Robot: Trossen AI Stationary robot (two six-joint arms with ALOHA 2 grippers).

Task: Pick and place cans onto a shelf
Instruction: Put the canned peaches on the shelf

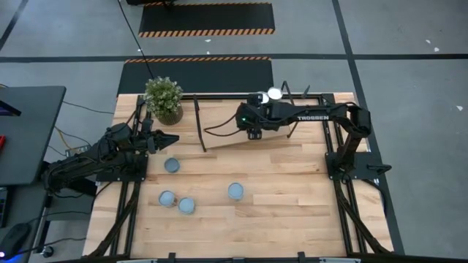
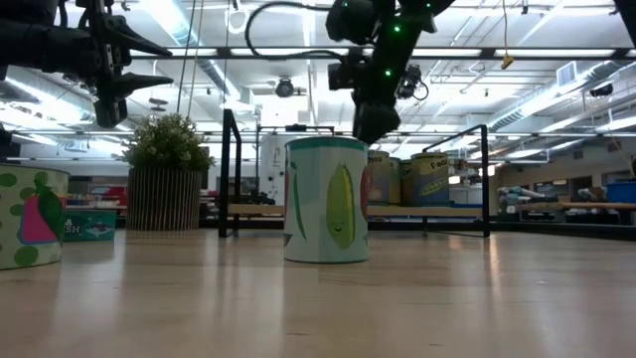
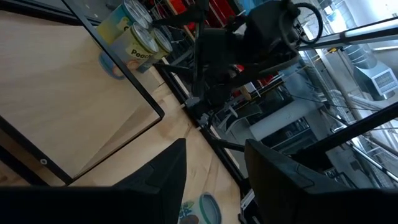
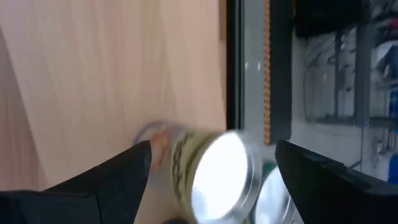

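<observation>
Apparently the right arm's fingers [image 4: 211, 180] are standing spread over the shelf [image 1: 278, 135], with a bright-topped can [image 4: 217, 180] lying between them but not touching either one; my guess is they are bracketing it either to close on it or to let it go beside a second can [image 4: 273, 196], just outside one finger. Cans already on the shelf [image 2: 407, 179] are sitting behind and below these fingers. The left arm's fingers [image 3: 214, 174] are hovering partly spread and holding nothing, well above a can on the table [image 1: 172, 166], probably waiting. Three more cans [image 1: 167, 198] [image 1: 186, 206] [image 1: 235, 191] are sitting farther off on the table [image 1: 292, 212]. Motion blur is hiding the can's label and whether it is resting on the shelf, and the picture edge is cutting off the neighbouring can.
</observation>
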